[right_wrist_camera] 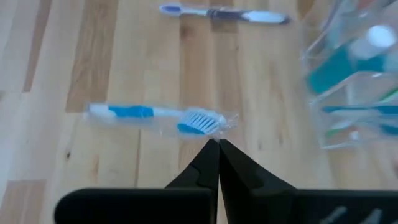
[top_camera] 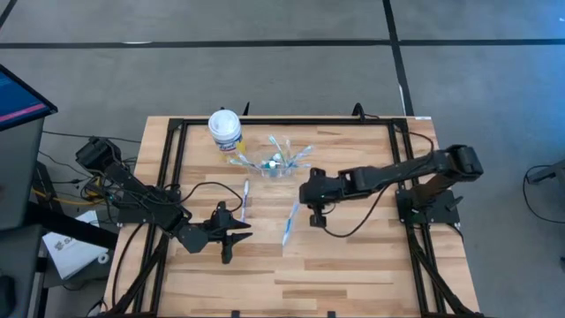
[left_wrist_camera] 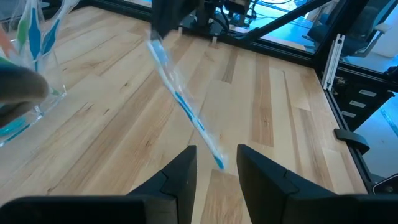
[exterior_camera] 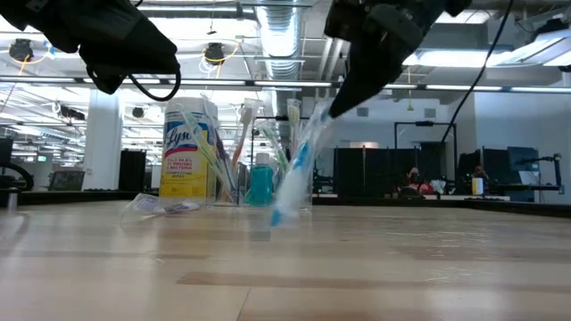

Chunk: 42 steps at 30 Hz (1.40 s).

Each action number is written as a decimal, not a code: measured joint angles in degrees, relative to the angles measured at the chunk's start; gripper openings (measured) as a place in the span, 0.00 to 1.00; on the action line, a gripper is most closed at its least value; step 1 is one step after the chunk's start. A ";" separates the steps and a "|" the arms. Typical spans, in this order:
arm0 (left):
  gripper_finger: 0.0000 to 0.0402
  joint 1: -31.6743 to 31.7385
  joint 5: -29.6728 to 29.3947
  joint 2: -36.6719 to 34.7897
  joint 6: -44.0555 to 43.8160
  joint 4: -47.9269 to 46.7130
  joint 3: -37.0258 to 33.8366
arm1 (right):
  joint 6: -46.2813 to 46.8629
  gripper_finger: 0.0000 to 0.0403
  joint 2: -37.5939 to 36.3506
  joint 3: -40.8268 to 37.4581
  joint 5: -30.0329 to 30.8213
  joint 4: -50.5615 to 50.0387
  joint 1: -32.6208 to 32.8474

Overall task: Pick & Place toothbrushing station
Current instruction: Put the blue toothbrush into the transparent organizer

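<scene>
place: we read it as a lab or open workshop hall
ceiling: exposed ducts (exterior_camera: 285, 36), strip lights
background: dark cabinets (exterior_camera: 366, 174), people at desks
floor: grey carpet (top_camera: 265, 71)

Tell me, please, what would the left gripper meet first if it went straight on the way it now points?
Most likely the wrapped blue toothbrush that the shut right gripper holds by its brush end, lower tip at the wood. In the left wrist view it hangs just past the open left gripper. Depth is unclear; it might pass beside.
</scene>
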 joint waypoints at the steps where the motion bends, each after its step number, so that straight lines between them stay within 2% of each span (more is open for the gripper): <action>1: 0.27 -0.02 -0.04 0.00 0.00 0.00 0.00 | -0.04 0.00 -0.56 0.00 0.78 -0.03 0.00; 10: 0.27 0.00 -1.07 0.00 0.00 0.02 0.00 | -2.30 0.00 -3.74 0.00 2.70 3.56 0.00; 17: 0.27 0.00 -5.47 0.00 0.00 0.15 0.00 | -3.10 0.00 -4.02 0.00 2.71 6.93 0.32; 21: 0.27 0.00 -6.05 0.00 0.01 0.23 0.00 | -4.07 0.00 -4.02 0.11 2.69 9.21 0.72; 29: 0.27 0.00 -9.29 0.00 0.31 1.57 0.00 | -6.77 0.00 -4.06 4.11 2.69 9.84 2.03; 36: 0.27 0.27 -9.48 0.00 8.17 8.98 0.00 | -8.50 0.00 -4.06 5.99 2.69 11.13 3.00; 42: 0.27 3.25 -8.32 0.00 15.67 15.66 0.00 | -10.00 0.00 -4.06 5.99 2.69 12.60 3.39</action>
